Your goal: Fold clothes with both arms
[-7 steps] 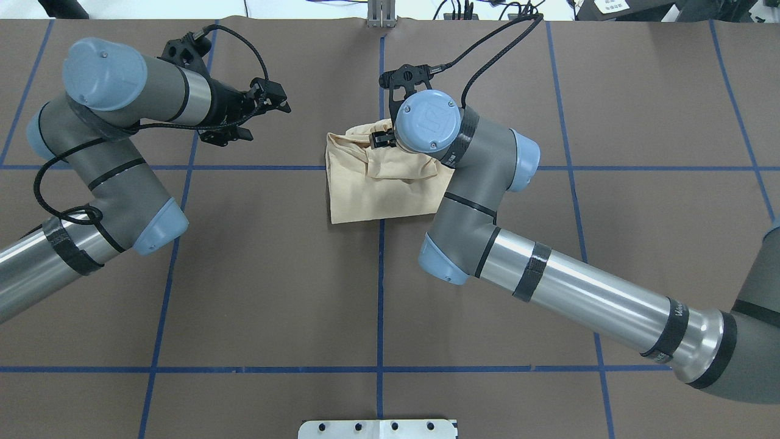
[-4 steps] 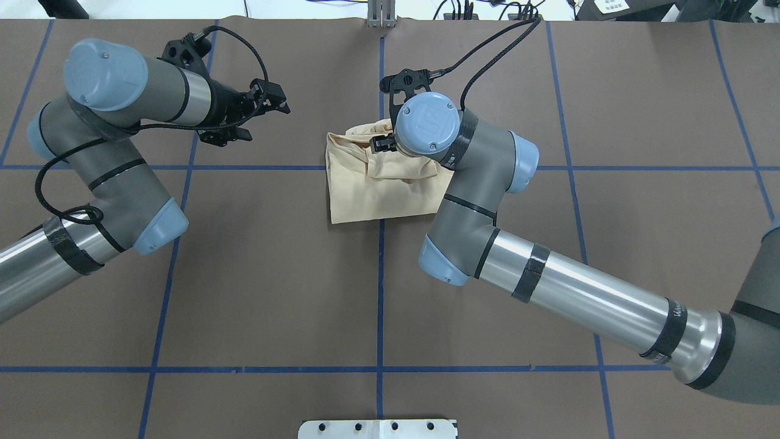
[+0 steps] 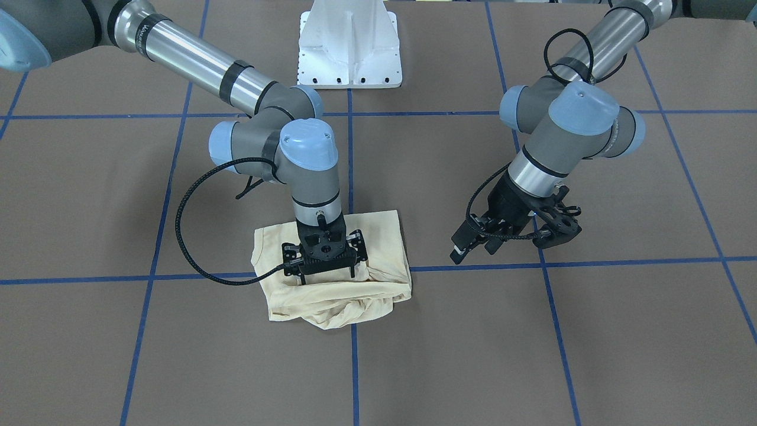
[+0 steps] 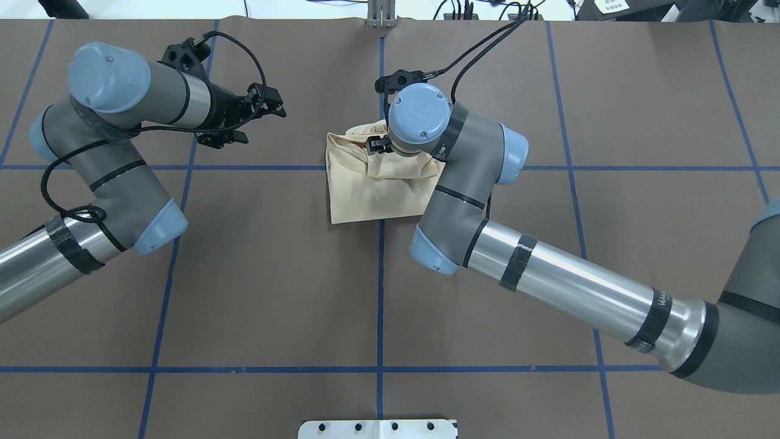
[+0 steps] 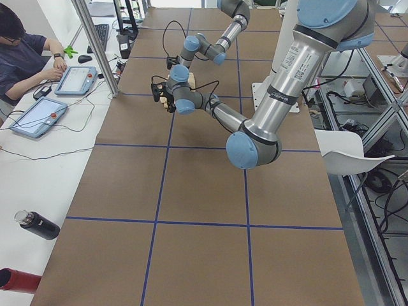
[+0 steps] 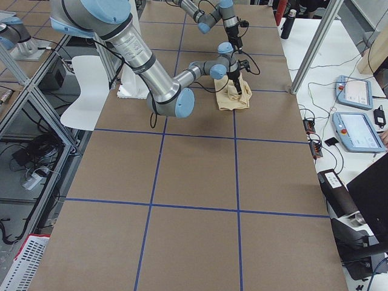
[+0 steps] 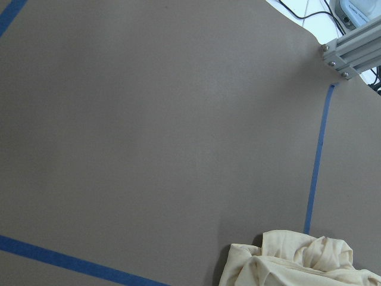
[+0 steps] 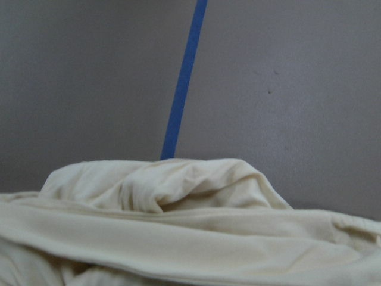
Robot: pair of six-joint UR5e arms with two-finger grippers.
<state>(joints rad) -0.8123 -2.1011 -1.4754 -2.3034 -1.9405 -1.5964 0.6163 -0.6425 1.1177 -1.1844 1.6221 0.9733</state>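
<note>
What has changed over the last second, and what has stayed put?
The right arm shifted slightly towards the robot's left and the far edge of the table, right gripper over the shirt. The left arm barely moved. The shirt kept its place and shape.

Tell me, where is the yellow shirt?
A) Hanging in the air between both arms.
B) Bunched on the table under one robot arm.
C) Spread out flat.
B: the shirt lies bunched on the table beneath the right arm, whose jaws point down at it; the left arm is off to the side.
</note>
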